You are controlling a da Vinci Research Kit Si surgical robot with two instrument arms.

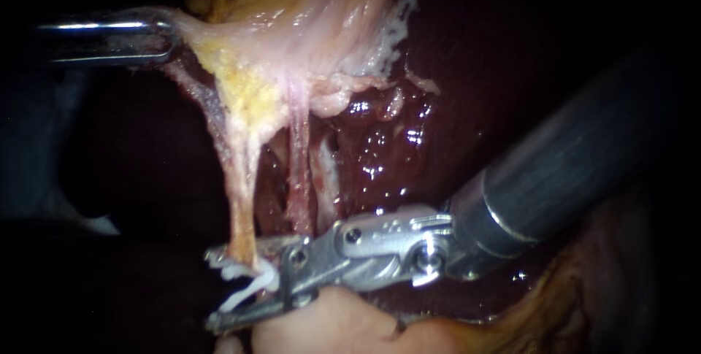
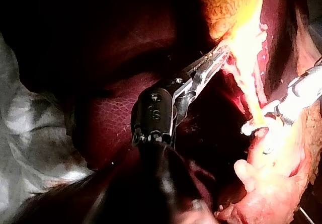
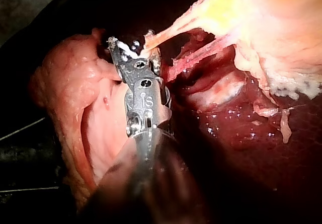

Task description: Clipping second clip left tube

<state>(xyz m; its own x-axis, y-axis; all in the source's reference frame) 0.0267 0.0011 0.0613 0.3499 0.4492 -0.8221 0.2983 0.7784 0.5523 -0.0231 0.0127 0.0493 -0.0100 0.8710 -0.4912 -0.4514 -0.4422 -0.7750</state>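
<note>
The left tube [image 1: 239, 179] hangs stretched from the yellowish gallbladder tissue [image 1: 292, 4] down to my right instrument [image 1: 234, 285]. Its jaws stand apart around the tube's lower end and carry a white clip [image 1: 244, 285] between them. The right tube [image 1: 299, 171] runs just beside it, free of the jaws. My left instrument [image 1: 171, 33] is shut on the gallbladder's edge and holds it up and to the left. In the right wrist view the jaws [image 3: 133, 50] meet the left tube [image 3: 176, 27] at its end. In the left wrist view the clip [image 2: 250, 128] shows white on the tube.
Dark, wet liver [image 1: 387, 149] lies behind the tubes. A pale pink fold of tissue [image 1: 328, 321] presses against the underside of my right instrument. The right shaft [image 1: 555, 171] crosses the lower right.
</note>
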